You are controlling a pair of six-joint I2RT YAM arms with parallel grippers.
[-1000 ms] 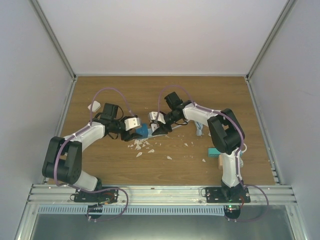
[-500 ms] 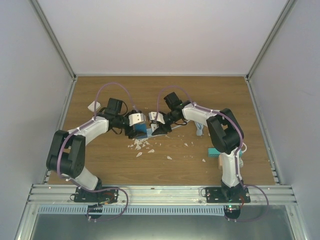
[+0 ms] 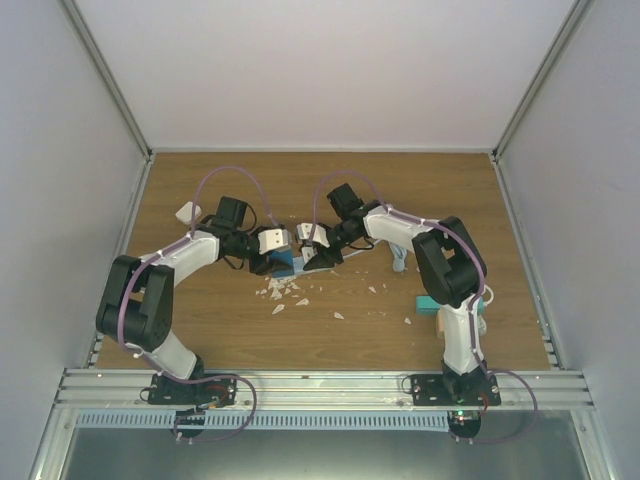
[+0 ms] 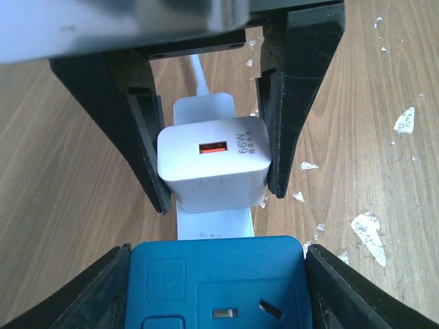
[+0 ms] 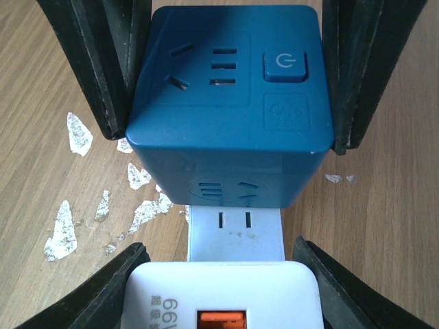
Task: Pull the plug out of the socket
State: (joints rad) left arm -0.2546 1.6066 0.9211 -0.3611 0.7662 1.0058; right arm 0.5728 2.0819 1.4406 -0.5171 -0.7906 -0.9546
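Repositioned left end effector [image 5: 231, 137] clamps socket [image 5: 226, 62]; right end effector [image 4: 219, 194], plug [image 4: 212, 154].

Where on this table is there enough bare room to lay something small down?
The table is bare along the back wall, and between the white flakes and the front rail. The middle is crowded around the blue socket cube and the flakes. Small blocks sit on the right side.
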